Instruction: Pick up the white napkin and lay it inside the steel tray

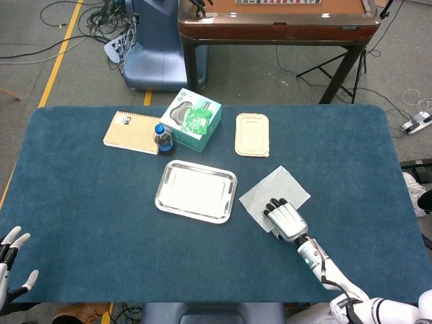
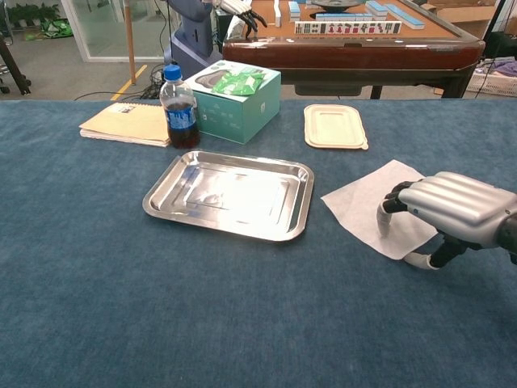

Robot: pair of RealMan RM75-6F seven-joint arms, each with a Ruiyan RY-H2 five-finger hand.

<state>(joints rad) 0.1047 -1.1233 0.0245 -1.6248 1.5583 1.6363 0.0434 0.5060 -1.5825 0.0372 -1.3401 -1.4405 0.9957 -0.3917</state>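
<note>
The white napkin (image 1: 275,187) (image 2: 361,202) lies flat on the blue table, just right of the steel tray (image 1: 196,191) (image 2: 230,194), which holds nothing. My right hand (image 1: 285,219) (image 2: 452,212) arches over the napkin's near corner. Its fingertips (image 2: 383,224) touch the sheet and its thumb sits at the near edge. Whether the thumb is under the edge is hidden. The napkin is not lifted. My left hand (image 1: 10,260) hangs at the table's near left corner, fingers spread, holding nothing.
Behind the tray stand a cola bottle (image 1: 163,138) (image 2: 178,97), a green box (image 1: 192,119) (image 2: 234,101) and a notebook (image 1: 131,131) (image 2: 129,123). A beige lid (image 1: 252,133) (image 2: 334,126) lies behind the napkin. A brown mahjong table (image 1: 277,20) stands beyond.
</note>
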